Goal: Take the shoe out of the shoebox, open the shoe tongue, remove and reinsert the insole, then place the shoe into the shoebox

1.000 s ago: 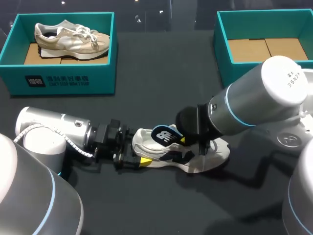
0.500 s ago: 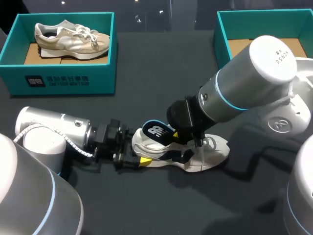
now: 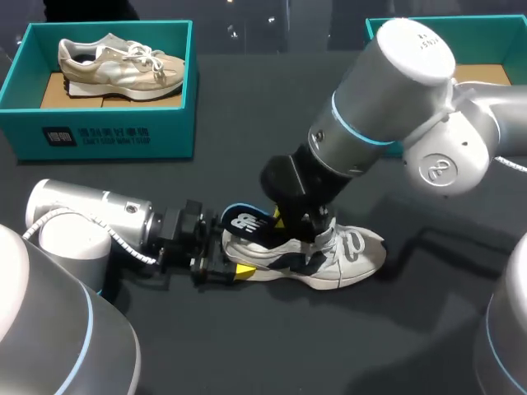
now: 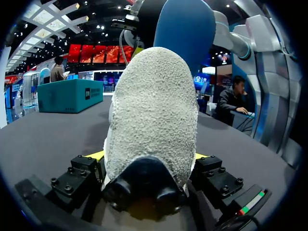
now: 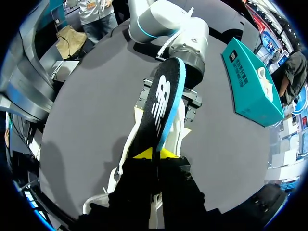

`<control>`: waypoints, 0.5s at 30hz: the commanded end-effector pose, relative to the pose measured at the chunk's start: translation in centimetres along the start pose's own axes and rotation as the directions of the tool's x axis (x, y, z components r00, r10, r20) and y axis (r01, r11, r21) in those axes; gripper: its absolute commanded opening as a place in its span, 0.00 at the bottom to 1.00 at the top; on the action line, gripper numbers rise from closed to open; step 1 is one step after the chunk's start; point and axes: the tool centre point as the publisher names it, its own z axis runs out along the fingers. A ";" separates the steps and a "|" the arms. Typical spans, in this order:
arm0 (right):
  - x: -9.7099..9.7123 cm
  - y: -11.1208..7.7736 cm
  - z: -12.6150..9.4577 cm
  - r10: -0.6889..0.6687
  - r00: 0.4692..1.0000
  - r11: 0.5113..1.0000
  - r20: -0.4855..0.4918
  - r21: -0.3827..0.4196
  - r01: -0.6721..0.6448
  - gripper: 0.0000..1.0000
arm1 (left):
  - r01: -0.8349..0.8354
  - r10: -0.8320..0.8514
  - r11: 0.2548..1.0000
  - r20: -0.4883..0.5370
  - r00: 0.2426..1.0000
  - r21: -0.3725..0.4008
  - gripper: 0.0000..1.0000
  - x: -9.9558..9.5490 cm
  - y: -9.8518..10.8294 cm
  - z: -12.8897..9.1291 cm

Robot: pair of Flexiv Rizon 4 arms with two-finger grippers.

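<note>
Right, head view: the shoe lies on its sole on the table, heel toward my left arm. My left gripper is clamped on that heel, a finger on each side. My right gripper hangs over the shoe's opening, pinching the insole, which angles up above the heel end. The left shoebox, with a beige shoe inside, and the right shoebox sit well behind the shoe. Left wrist view: yellow tips press both flanks of the heel. Right wrist view: yellow tips closed tight on the insole, just above the shoe.
</note>
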 end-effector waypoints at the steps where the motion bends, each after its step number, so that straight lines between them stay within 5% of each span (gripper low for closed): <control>1: -0.6 0.5 0.9 -0.002 0.999 1.000 -0.047 -0.010 0.002 0.00 | 0.000 0.000 1.000 -0.001 1.000 -0.001 0.00 -0.2 0.2 0.0; 8: -0.4 1.1 0.6 0.027 0.998 0.999 -0.063 -0.019 -0.029 0.06 | 0.000 0.000 1.000 -0.001 1.000 -0.001 0.00 -0.2 0.2 0.0; 15: -0.2 1.2 0.2 0.089 0.991 0.995 -0.095 -0.042 -0.094 0.35 | 0.000 0.000 1.000 -0.001 1.000 -0.001 0.00 -0.2 0.2 0.0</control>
